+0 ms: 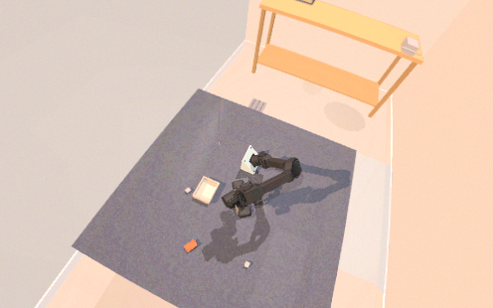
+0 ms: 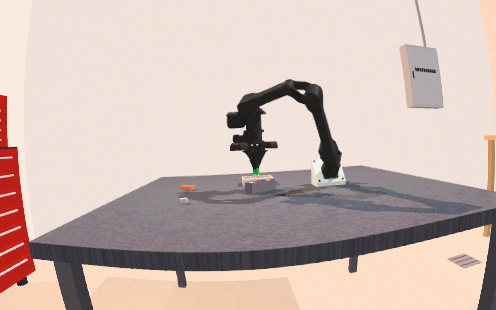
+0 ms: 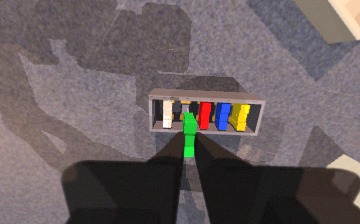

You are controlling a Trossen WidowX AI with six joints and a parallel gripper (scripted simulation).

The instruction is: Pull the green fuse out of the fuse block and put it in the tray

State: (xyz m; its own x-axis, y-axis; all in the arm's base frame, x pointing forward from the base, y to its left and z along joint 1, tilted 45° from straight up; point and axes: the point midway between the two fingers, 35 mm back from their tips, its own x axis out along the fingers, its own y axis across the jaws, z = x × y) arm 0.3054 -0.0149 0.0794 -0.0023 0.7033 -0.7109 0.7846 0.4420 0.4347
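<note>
Above fuse block (image 2: 261, 187) (image 3: 207, 94): 1 gripper (image 2: 256, 169) (image 3: 188, 137), nearly closed, gripping 1 green fuse (image 2: 256, 171) (image 3: 189, 134), upright.

Below the fingers (image 2: 255, 166), which hold the green fuse (image 2: 256, 171) (image 3: 189, 132) up over the fuse block (image 2: 260, 187) (image 3: 207, 132), stand the white fuse (image 3: 167, 114) on one side and the red fuse (image 3: 205, 115) on the other — close obstacles to any dip. Past the red one come the blue fuse (image 3: 223, 116) and yellow fuse (image 3: 241, 117). Off to the fingers' side lies the tray (image 1: 199, 199) (image 2: 245, 178) (image 3: 346, 28), apart from the block — its open top unobstructed, its walls standing up from the desk (image 1: 147, 199) (image 2: 198, 230) (image 3: 107, 90).
</note>
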